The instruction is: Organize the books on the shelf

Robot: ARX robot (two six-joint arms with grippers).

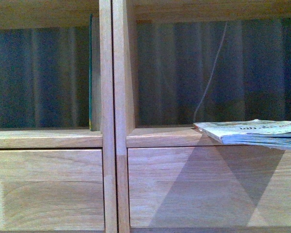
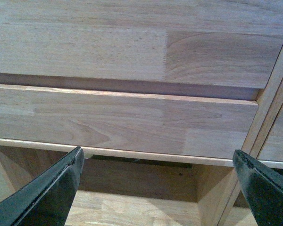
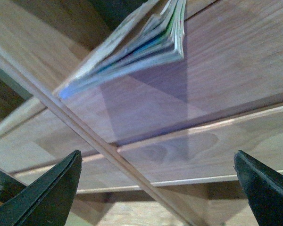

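Green book point(image 1: 90, 73) is standing in the left cubby point(image 1: 43, 138); paperback point(image 1: 252, 132) is lying overhanging the right cubby point(image 1: 160, 136). Left gripper point(image 2: 158, 157) and right gripper point(image 3: 158, 160) are gaping, empty.

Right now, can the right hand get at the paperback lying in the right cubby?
Probably yes. The paperback overhangs the shelf edge, the right hand is open with the book in its view, and nothing shows between them.

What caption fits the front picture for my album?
A floppy whitish paperback lies flat, overhanging the light oak shelf; a thin dark-green book stands upright in the left cubby.
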